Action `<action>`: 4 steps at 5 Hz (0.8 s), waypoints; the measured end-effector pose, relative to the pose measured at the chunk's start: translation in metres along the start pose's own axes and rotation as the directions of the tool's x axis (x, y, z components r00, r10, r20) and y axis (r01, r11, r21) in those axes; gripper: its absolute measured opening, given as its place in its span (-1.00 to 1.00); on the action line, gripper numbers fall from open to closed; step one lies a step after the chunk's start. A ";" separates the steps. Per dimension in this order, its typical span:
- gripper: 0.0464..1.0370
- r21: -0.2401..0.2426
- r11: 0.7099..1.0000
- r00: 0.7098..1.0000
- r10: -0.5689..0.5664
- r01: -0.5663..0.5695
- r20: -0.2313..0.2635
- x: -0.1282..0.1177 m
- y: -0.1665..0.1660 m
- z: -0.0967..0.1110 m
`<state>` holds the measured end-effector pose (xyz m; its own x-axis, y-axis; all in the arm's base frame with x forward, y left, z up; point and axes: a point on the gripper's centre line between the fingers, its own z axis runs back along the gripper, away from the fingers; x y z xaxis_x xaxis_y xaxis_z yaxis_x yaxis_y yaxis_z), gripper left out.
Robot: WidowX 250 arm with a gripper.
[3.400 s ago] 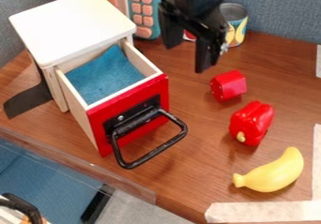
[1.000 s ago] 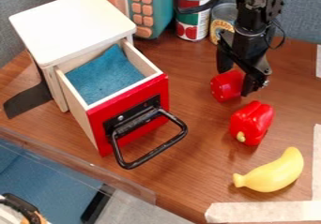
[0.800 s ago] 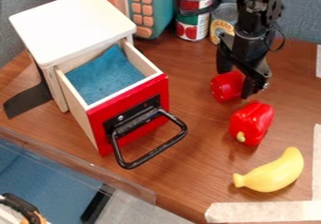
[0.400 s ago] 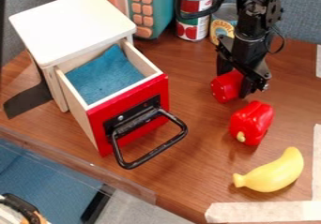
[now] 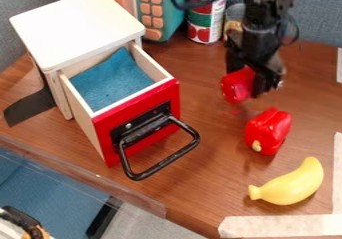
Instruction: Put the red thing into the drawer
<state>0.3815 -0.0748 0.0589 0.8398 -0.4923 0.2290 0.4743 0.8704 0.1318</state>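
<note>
The black gripper [image 5: 251, 80] is over the far right part of the brown table [image 5: 200, 78], closed on the red thing [image 5: 235, 87], a short, chunky block with a rounded end, which sits between its fingers and tilts a little; whether the block touches the tabletop I cannot tell. The arm [image 5: 264, 20] comes in from the top of the view, in front of the grey-blue partition [image 5: 322, 13] along the table's far edge. On the left part of the table stands a wooden cabinet [image 5: 77, 25] with a white top, its drawer [image 5: 83, 115] pulled out toward the near edge. The drawer has a red front, a black loop handle [image 5: 163, 155] and a blue lining [image 5: 110, 83] inside, and the red block is outside it, well apart. Nearer than the gripper lies a red toy pepper [image 5: 268, 133] with a pale stub, just beside the block but still under no finger. A yellow banana [image 5: 290, 184] lies nearer still, toward the near right corner, beside pale tape [image 5: 280, 226] that runs across there; more tape [image 5: 338, 173] goes up the right side. By the far edge, between cabinet and arm, are a teal toy [image 5: 175, 8] with peach buttons and an upright can [image 5: 206, 20]; a second can [image 5: 233, 17] is partly hidden behind the arm. A clear strip [image 5: 80, 175] follows the near edge.
</note>
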 end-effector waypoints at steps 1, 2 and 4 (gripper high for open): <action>0.50 -0.006 1.000 0.998 0.015 -0.015 0.056 -0.003 0.003 0.028; 0.50 -0.004 0.999 0.994 0.037 -0.036 0.100 -0.011 0.010 0.053; 0.50 -0.034 0.992 0.983 0.121 -0.118 0.140 -0.044 0.028 0.091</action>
<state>0.3339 -0.0292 0.1401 0.8458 -0.3784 0.3760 0.3808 0.9219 0.0711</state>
